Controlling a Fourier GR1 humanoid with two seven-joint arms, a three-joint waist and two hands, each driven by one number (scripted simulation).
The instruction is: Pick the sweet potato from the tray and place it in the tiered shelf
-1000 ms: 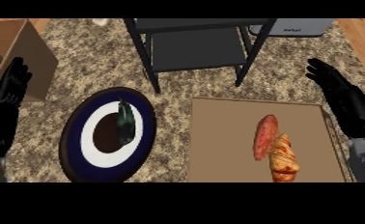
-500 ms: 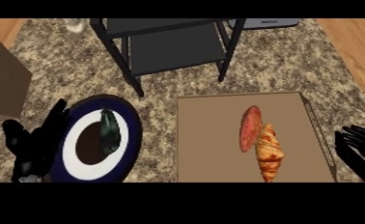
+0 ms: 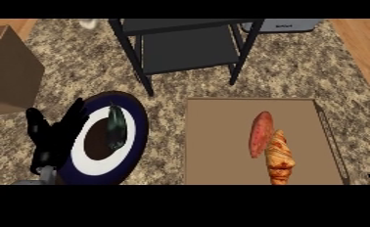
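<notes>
A kitchen: a speckled stone bench [image 3: 180,81] carries a plate [image 3: 137,138], a tray [image 3: 217,143] of food and a shelf [image 3: 188,45].

Grey appliance [image 3: 283,24] behind the tiered shelf [image 3: 189,45], small dark marking on its front, too blurred to read; no other lettering, labels or numbers legible anywhere

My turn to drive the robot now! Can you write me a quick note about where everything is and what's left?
Left hand: open, fingers spread, beside the dark blue round plate, holding nothing.
Right hand: not in view.
Reddish oblong sweet potato: lying on the flat brown tray, touching the golden croissant.
Black metal tiered shelf: at the counter's back.
Done: nothing yet.
Left: pick up the sweet potato and place it in the shelf.
</notes>
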